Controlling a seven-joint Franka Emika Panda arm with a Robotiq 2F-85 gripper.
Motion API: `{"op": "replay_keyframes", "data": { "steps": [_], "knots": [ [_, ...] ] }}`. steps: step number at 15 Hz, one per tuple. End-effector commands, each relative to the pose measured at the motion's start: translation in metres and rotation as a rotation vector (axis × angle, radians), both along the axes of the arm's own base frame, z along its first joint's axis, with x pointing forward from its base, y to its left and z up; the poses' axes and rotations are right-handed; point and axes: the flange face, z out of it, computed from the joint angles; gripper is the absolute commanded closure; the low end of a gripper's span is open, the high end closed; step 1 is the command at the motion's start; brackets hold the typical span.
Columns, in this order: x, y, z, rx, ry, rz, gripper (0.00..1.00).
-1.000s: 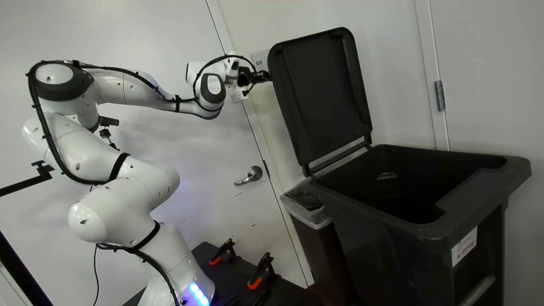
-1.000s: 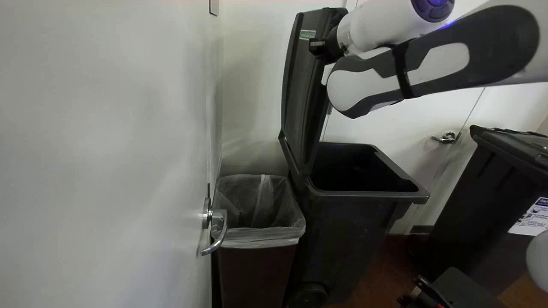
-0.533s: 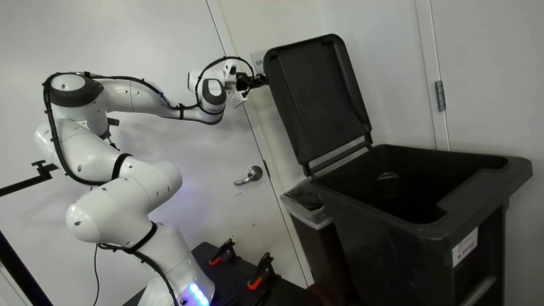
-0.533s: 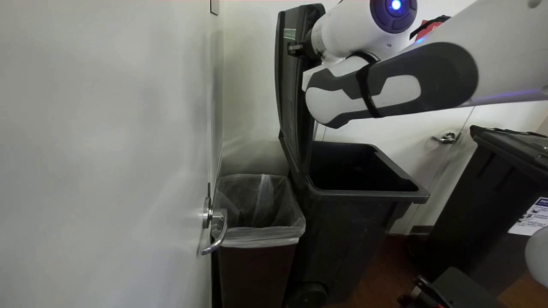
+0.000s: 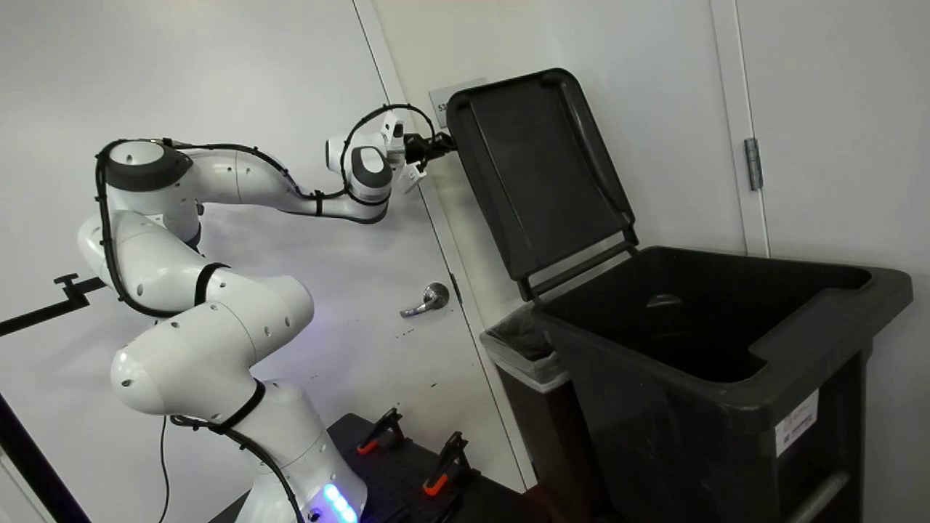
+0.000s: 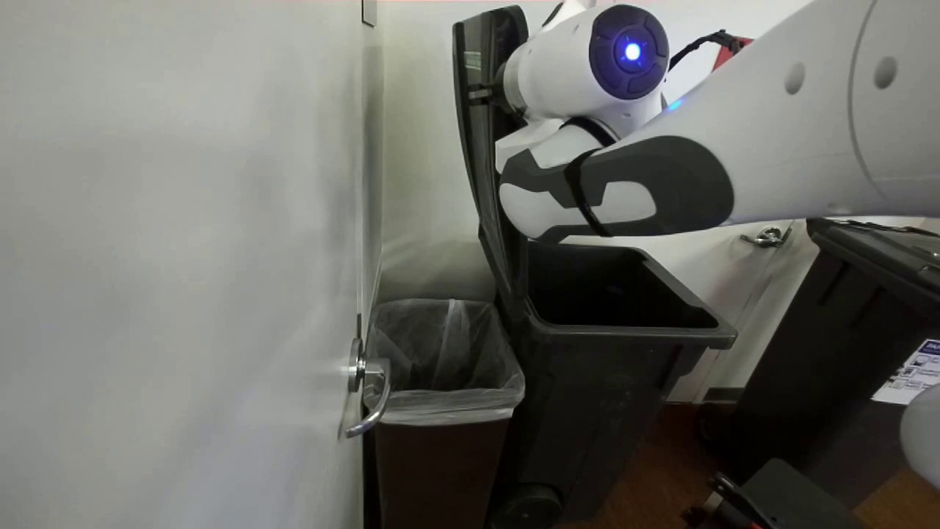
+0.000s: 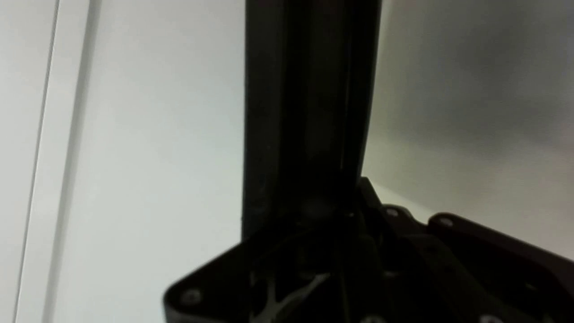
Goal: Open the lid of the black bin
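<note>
Pale wall (image 5: 676, 94) behind; black bin (image 5: 690, 450) lower right of frame, lid (image 5: 541, 174) raised upper centre, gripper (image 5: 446, 144) pinching its left edge.

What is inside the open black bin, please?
Dark inner walls and a pale patch show in the black bin; its near rim and shadow hide the rest, including the bottom.
</note>
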Motion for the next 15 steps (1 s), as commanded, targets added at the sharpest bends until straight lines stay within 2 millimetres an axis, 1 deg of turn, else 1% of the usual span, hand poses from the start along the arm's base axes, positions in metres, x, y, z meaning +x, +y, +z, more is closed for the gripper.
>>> {"op": "replay_keyframes", "data": {
  "steps": [1,3,4,5,9,12,15],
  "knots": [
    [0.000,0.001,0.000,-0.002,0.001,0.001,0.95],
    [0.000,0.000,0.000,-0.002,0.000,0.000,0.95],
    [0.000,0.000,0.000,-0.002,0.000,-0.001,0.99],
    [0.002,0.009,0.000,-0.008,-0.004,0.010,0.99],
    [0.022,0.053,-0.028,-0.143,0.013,0.051,0.99],
    [0.039,0.071,-0.047,-0.244,0.027,0.041,0.99],
    [0.049,0.085,-0.063,-0.319,0.046,0.039,0.99]
  ]
}}
